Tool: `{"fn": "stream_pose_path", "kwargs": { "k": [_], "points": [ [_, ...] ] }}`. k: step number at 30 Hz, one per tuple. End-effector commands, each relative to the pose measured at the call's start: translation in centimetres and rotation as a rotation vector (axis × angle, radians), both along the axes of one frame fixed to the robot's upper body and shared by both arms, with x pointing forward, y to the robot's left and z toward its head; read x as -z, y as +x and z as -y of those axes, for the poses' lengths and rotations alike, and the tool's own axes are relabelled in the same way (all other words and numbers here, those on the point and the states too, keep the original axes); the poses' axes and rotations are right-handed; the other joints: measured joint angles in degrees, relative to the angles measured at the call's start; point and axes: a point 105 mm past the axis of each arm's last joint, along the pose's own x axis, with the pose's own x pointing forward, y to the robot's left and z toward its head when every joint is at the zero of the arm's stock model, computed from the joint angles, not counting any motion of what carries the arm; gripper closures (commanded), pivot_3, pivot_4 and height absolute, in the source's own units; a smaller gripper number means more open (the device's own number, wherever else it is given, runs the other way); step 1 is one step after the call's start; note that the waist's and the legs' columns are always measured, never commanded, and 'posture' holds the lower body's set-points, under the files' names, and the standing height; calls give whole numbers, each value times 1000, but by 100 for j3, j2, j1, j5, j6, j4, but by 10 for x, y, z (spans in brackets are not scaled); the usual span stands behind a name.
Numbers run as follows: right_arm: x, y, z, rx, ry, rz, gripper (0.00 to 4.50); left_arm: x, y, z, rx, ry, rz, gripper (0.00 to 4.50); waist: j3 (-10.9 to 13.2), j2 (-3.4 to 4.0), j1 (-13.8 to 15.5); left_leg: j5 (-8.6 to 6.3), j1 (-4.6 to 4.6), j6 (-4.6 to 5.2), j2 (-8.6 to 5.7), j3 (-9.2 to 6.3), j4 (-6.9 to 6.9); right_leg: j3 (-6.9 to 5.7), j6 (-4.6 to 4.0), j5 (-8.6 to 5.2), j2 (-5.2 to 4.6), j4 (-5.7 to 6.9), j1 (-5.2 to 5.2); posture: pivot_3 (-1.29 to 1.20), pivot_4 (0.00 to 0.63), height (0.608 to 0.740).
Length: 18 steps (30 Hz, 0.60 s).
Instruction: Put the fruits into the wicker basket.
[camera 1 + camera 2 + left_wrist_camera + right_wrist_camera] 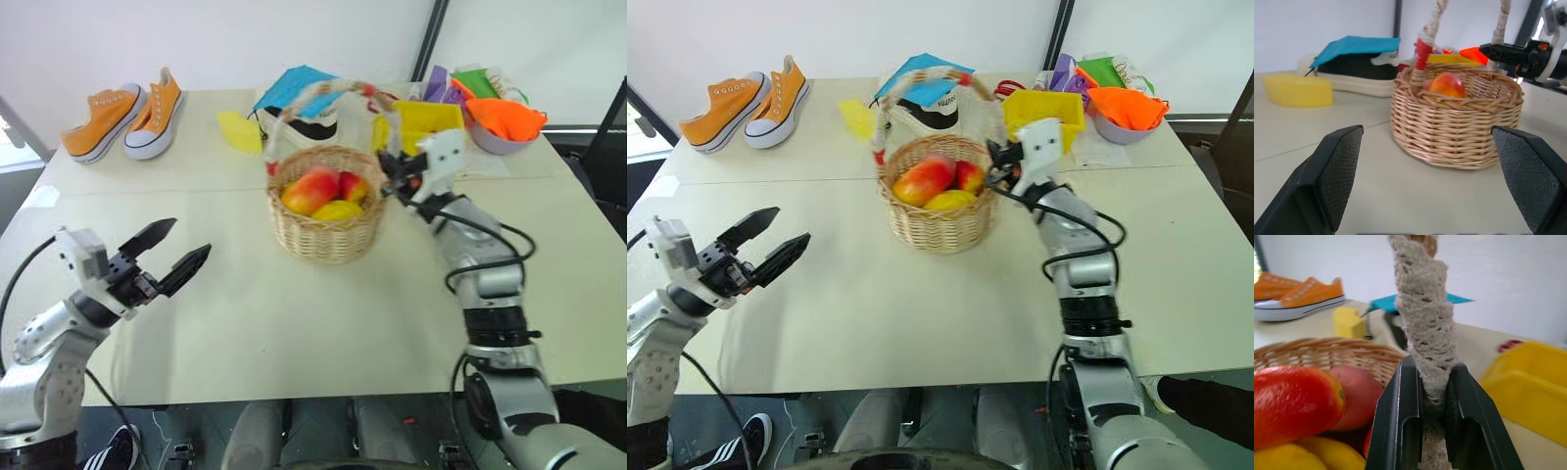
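Right end effector point(1434, 396) clamped on wicker basket point(326, 227) handle, seemingly 3 fruits point(312, 188) inside; left end effector point(167, 251) agape.

Fruits point(318, 191) in wicker basket point(326, 235)

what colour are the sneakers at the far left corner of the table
Orange with white soles and laces; the left eye view shows the pair best.
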Motion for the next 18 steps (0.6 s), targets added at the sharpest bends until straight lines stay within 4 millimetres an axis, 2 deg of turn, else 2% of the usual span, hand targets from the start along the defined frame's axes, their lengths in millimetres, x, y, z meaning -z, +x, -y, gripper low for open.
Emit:
{"fn": "stream_pose_path", "kwargs": {
  "k": [1, 3, 5, 7, 12, 17, 18],
  "points": [
    [-34, -24, 48, 69, -25, 113, 4487, -3, 3, 3, 15, 4, 20, 0, 1, 1, 1, 0, 0, 0, 1, 0, -1, 0, 0, 0, 0, -1, 0, 0, 150, 740],
    [-35, -33, 75, 131, -61, 102, 4487, -2, 4, 4, 30, 4, 16, 0, 2, 2, 3, 0, 0, 1, 0, 0, -4, -1, 1, -2, 0, -3, 0, 0, 150, 740],
    [-35, -43, 126, 289, -87, 91, 4487, 1, 6, 9, 69, 0, 6, 0, 2, 3, -7, 0, -1, 2, 1, 0, -5, -1, 1, -2, 0, -4, 1, 0, 150, 740],
    [-35, -51, 152, 376, -108, 89, 4487, 1, 6, 13, 104, -10, -3, 0, 2, 3, -6, 0, 0, 2, 1, 1, -2, -1, 1, -2, 0, -4, 5, 0, 150, 740],
    [-27, -71, 196, 552, -94, 113, 4487, 5, 2, 36, 266, 71, 5, 0, 2, 4, -13, 0, 5, 3, 2, 11, 3, 3, 1, -1, 0, -3, 9, 0, 150, 740],
    [-14, -78, 217, 668, -146, 102, 4487, 6, 7, 42, 327, 94, 1, 0, 0, 8, -6, 1, 5, 4, 2, 12, 5, 2, 1, -1, 0, -3, 11, 0, 150, 740],
    [-13, -79, 218, 674, -152, 107, 3987, 6, 8, 43, 328, 94, 3, 0, 0, 8, -6, 1, 6, 4, 1, 12, 7, 2, 1, -1, 0, -2, 12, 0, 150, 740]
  ]
}}
